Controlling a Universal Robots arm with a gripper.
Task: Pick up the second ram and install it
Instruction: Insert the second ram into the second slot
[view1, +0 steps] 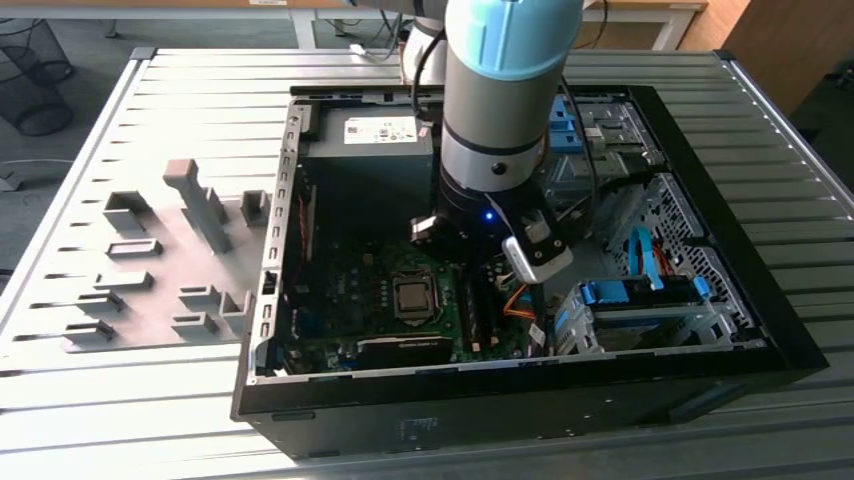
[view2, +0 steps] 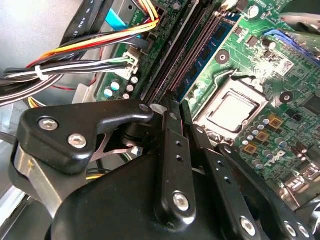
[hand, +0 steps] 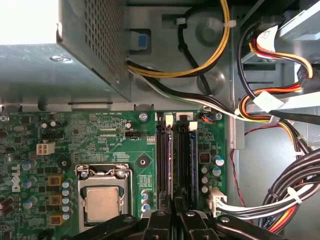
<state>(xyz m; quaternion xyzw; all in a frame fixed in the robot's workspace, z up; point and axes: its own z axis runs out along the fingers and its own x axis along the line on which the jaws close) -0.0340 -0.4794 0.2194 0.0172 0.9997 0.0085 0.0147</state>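
Gripper (hand: 175, 212) inside PC case (view1: 747, 350), low over mobo (hand: 100, 145) RAM slots (hand: 162, 155). Fingers (hand: 161, 222) clenched, tips nearly together. Second ram (hand: 193, 160) seated upright in slot beside CPU socket (hand: 102, 200).

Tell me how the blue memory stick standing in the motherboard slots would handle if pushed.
The blue memory stick looks thin and flat, so probably light and stiff. Seated edge-on in the motherboard, it likely resists sideways pushes but could crack if forced.
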